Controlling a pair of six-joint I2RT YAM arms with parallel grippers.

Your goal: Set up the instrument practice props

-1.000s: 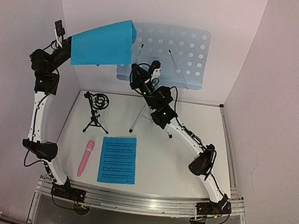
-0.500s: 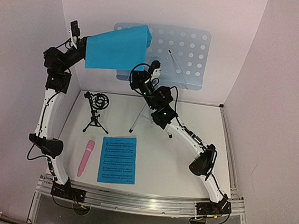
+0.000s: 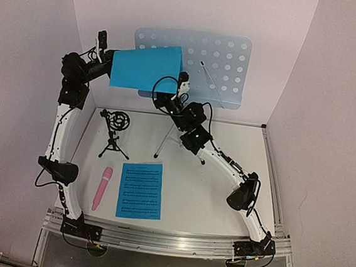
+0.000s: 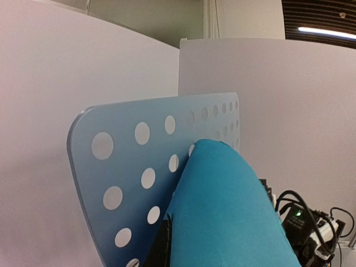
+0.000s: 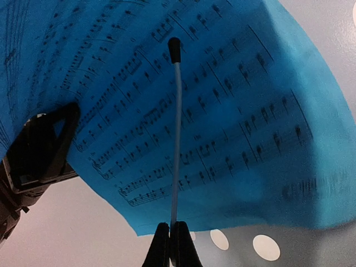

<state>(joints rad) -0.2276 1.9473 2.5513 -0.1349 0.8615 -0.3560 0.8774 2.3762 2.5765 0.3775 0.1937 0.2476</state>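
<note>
1. Top view: my left gripper is clamped on the left edge of the blue sheet. The sheet hangs to the gripper's right, across the left half of the music stand. A second ago it was a little further left, so I have moved it slightly rightward; the right arm has barely shifted. The right gripper sits just under the sheet's lower edge
2. Left wrist: the sheet bows just ahead of the gripper, close to the perforated tray; I can't tell if they touch. Held by one edge, it could buckle or slip off on release
3. Right wrist: the right gripper is pinched shut on the thin page wire, with the printed sheet just beyond it. Pulling harder could rock the stand, and the wire tip could snag the paper
</note>
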